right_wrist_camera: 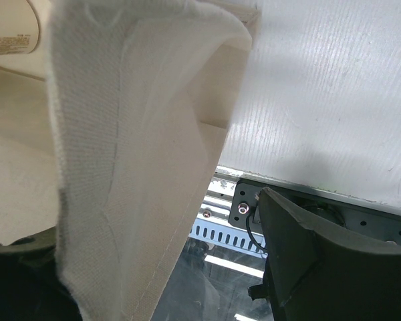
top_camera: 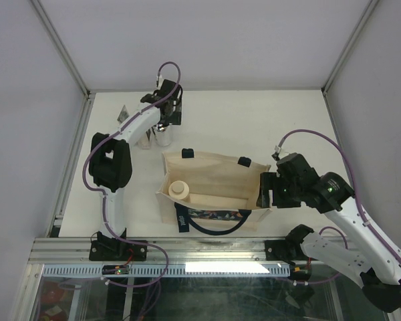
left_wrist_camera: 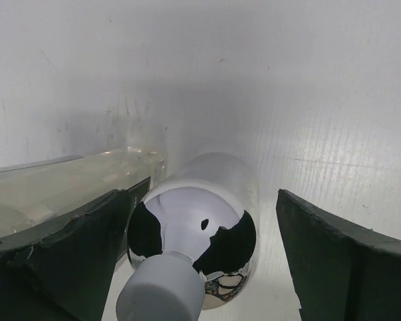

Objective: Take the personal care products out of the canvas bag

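Silvery bottle w/ grey cap (left_wrist_camera: 210, 194) stands upright on white table (top_camera: 287, 120), long axis vertical, cap up, just beyond far-left corner of open beige canvas bag w/ navy handles (top_camera: 214, 167). It sits btwn fingers of left pincer (left_wrist_camera: 204, 221); jaws spread, gap on one side, not clamped. Clear bottle (left_wrist_camera: 67, 180) just beside it. Small flat grey tube (top_camera: 122, 114) farther from bag. Inside bag: beige bottle (top_camera: 207, 198) standing upright at bag's left end, cap up. Right pincer (top_camera: 264, 190) at bag's right end, jaws apart astride end wall.
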You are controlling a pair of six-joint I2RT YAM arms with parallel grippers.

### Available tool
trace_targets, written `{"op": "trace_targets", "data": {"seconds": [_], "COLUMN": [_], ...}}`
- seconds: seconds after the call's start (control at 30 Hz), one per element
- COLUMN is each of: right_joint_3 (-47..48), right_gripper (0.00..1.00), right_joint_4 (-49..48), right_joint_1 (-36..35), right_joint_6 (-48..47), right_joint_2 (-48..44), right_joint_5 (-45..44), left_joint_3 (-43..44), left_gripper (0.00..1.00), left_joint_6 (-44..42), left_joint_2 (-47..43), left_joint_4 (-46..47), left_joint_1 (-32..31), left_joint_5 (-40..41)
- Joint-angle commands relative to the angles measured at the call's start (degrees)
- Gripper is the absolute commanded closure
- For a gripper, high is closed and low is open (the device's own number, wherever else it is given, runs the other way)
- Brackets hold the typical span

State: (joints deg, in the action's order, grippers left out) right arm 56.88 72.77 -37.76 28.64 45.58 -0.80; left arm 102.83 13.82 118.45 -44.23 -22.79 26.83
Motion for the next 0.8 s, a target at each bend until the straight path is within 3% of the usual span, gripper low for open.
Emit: {"op": "trace_targets", "data": {"seconds": [0.0, 0.4, 0.77], "right_joint_3": [0.8, 1.6, 3.4], "right_gripper": [0.25, 0.25, 0.23], "right_joint_4": [-0.6, -0.6, -1.1], "right_joint_1": [-0.1, -0.2, -0.2], "right_joint_6": [0.3, 0.2, 0.7], "right_joint_2": [-0.8, -0.6, -2.5], "right_joint_5": [-0.7, -0.1, 2.4], "left_joint_3": [3.6, 9.4, -5.2], "left_gripper": [0.05, 0.05, 0.05], "left_joint_6": [-1.3, -0.9, 2.4], "left_joint_2": [-5.0, -17.9, -40.5], "left_joint_4": [2.9, 1.9, 3.3], "left_joint_1": [0.5, -2.1, -13.3], "left_joint_5": [0.1, -12.5, -19.6]}}
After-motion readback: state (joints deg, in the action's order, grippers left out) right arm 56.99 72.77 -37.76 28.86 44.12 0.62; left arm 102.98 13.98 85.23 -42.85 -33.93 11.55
